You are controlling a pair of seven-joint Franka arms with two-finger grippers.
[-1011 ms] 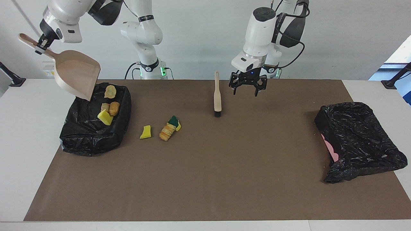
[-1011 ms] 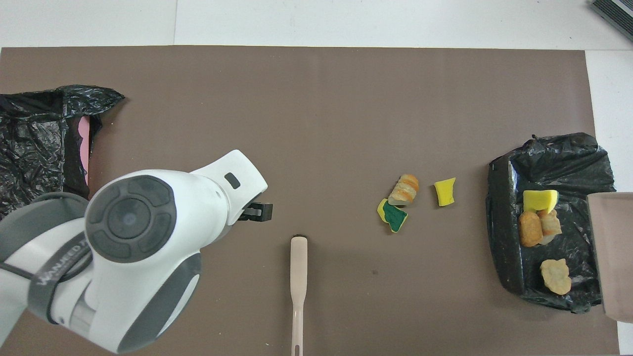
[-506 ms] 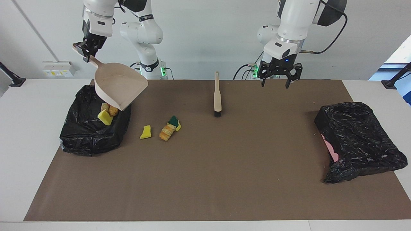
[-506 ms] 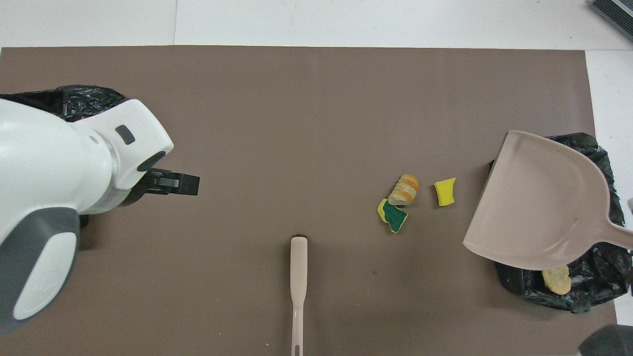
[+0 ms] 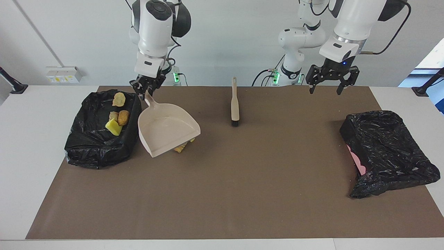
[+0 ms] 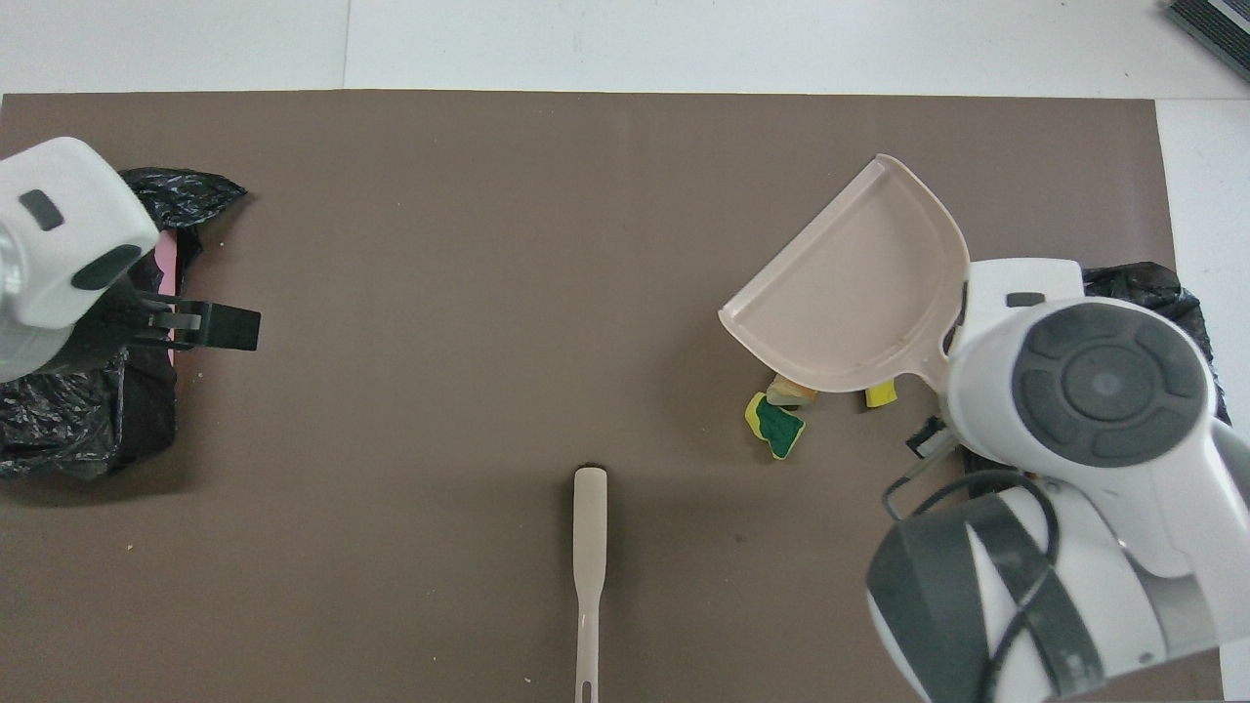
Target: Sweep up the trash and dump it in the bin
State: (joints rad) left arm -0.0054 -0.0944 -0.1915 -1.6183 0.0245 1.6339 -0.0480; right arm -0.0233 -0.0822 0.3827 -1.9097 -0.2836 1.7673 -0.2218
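Note:
My right gripper (image 5: 146, 91) is shut on the handle of the beige dustpan (image 5: 168, 131). It holds the pan tilted over three loose scraps on the mat, beside the black-lined bin (image 5: 91, 152). In the overhead view the pan (image 6: 859, 293) partly covers a bread-like piece (image 6: 791, 392) and a yellow sponge bit (image 6: 881, 395). The green-backed sponge (image 6: 776, 427) shows whole. Several scraps lie in the bin, among them a tan lump (image 5: 119, 99) and a yellow sponge bit (image 5: 113, 127). My left gripper (image 5: 329, 86) is open and empty, up over the mat's edge at the left arm's end.
The beige brush (image 5: 235, 102) lies on the brown mat midway between the arms' bases, bristles pointing away from the robots; it also shows in the overhead view (image 6: 589, 557). A second black-bagged bin (image 5: 388, 152) with a pink edge lies at the left arm's end.
My right arm swung the dustpan from over the bin, down and across, to over the loose scraps. My left gripper moved away from the brush toward the left arm's end, staying open.

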